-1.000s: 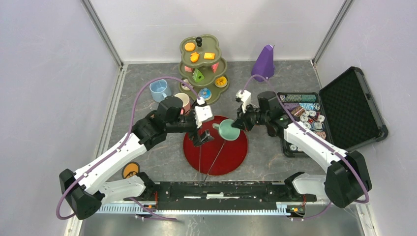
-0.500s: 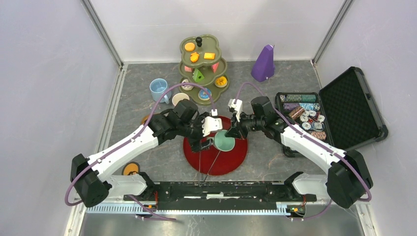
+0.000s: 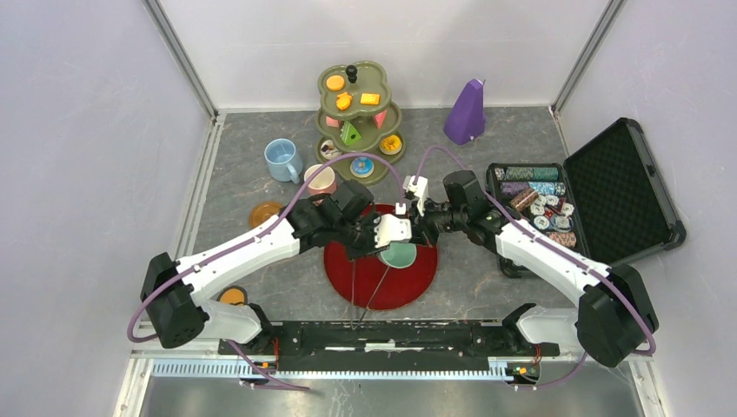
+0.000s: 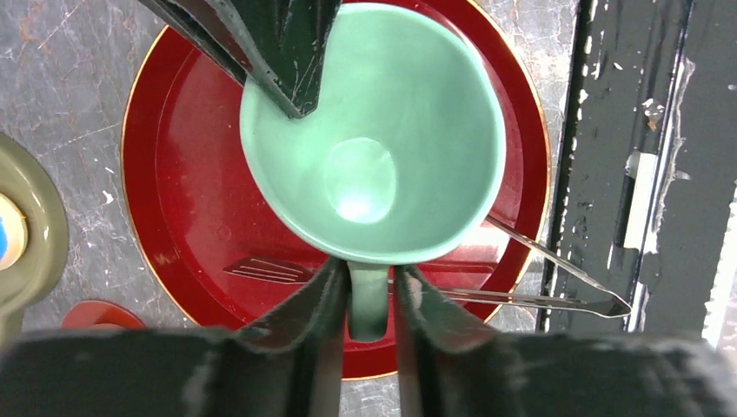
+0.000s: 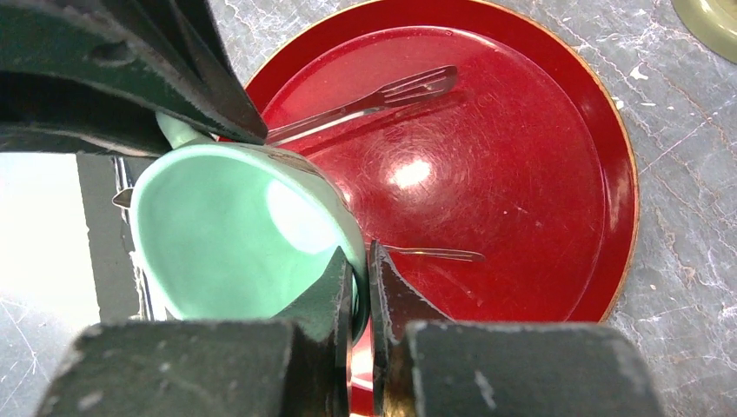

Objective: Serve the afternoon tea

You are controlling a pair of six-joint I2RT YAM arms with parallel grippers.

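On the grey table (image 3: 487, 287) you've barely begun: your left gripper (image 4: 369, 295) pinches the handle and your right gripper (image 5: 361, 287) the rim of the green mug (image 3: 400, 254) just above the red plate (image 3: 417, 278), with the sweets (image 3: 370, 98) unserved on the stand (image 3: 323, 122) behind the plate.

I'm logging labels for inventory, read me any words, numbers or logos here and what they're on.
No text is readable in any view.
Poker chips: face markings too small.
Orange disc, near left: dark mark, too blurred.
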